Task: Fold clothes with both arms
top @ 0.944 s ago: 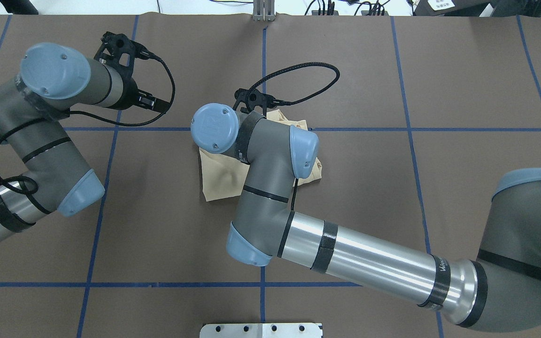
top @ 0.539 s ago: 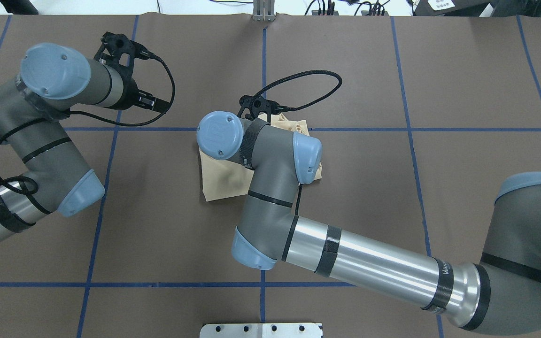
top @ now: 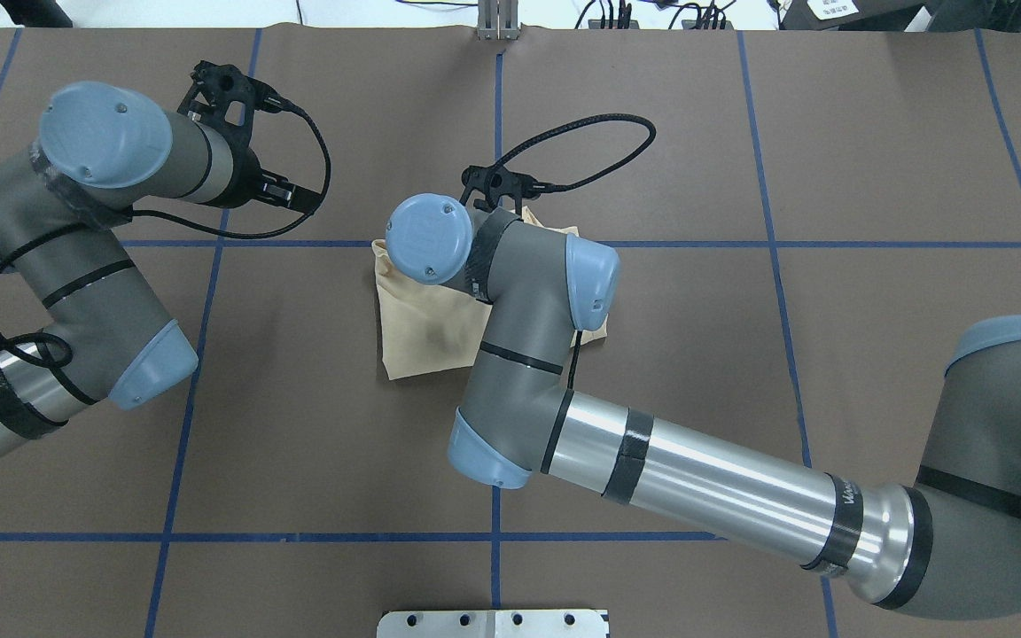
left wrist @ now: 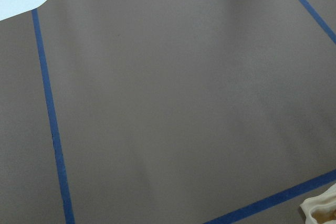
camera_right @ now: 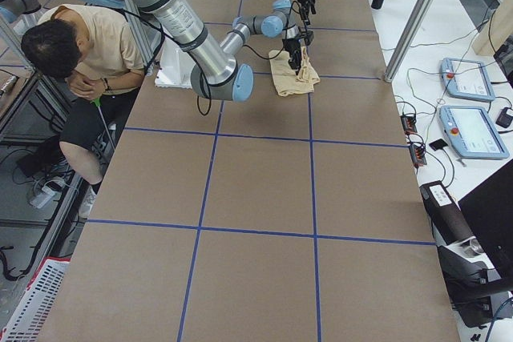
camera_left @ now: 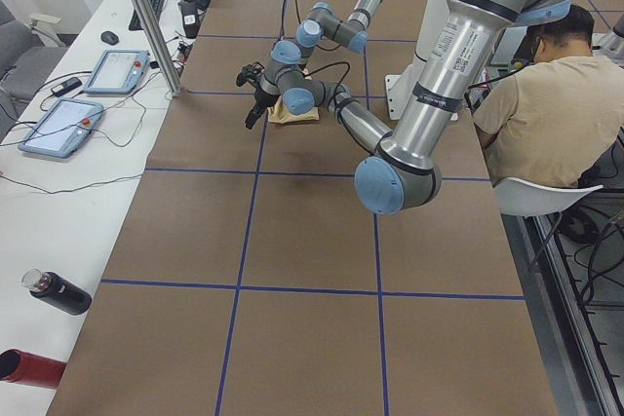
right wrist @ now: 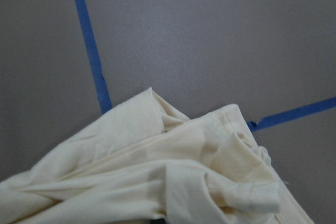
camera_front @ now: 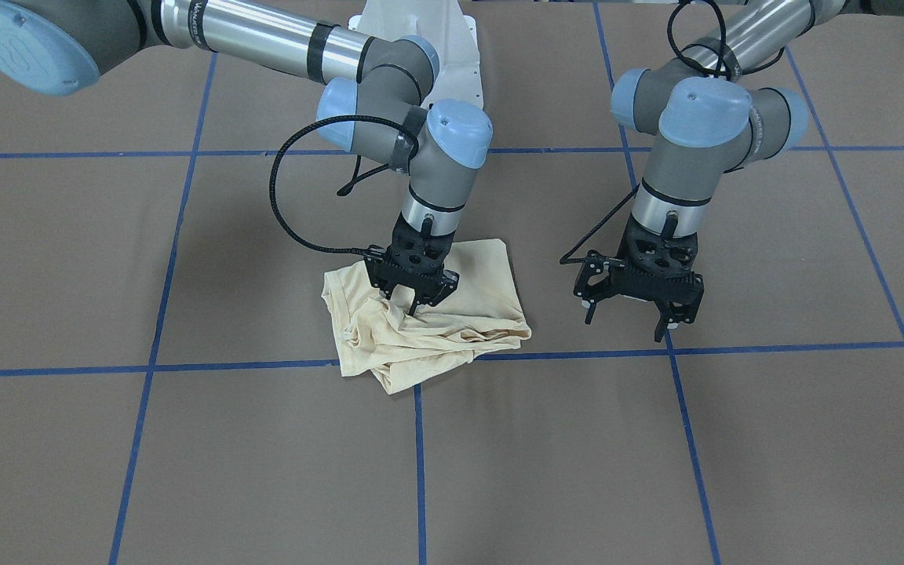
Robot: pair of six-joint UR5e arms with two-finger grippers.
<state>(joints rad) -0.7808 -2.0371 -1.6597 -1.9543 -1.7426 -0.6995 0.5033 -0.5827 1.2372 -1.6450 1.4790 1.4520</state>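
The clothes are one pale cream-yellow shirt (camera_front: 483, 275), lying crumpled and partly folded on the brown table near a crossing of blue tape lines. From overhead, my right arm (top: 697, 478) hides most of the shirt (top: 422, 328). My right gripper (camera_front: 402, 302) points down onto the shirt's far rumpled part, its fingers close together and still closing around a raised fold. In the right wrist view the shirt (right wrist: 157, 166) bunches toward the bottom edge. My left gripper (camera_front: 631, 314) hangs open above bare table, apart from the shirt. The left wrist view catches only a shirt corner (left wrist: 323, 208).
Blue tape lines (camera_front: 185, 369) divide the brown table cover into squares. The white pedestal base (camera_front: 460, 47) stands behind the arms. A person (camera_left: 541, 94) sits beside the robot. Teach pendants (camera_left: 58, 124) and bottles (camera_left: 58, 291) lie on the side bench.
My right arm has shifted to the right and slightly away from the base, uncovering the shirt's far-left corner; the fabric under the gripper bunched up, then lay flatter. The left arm has not moved.
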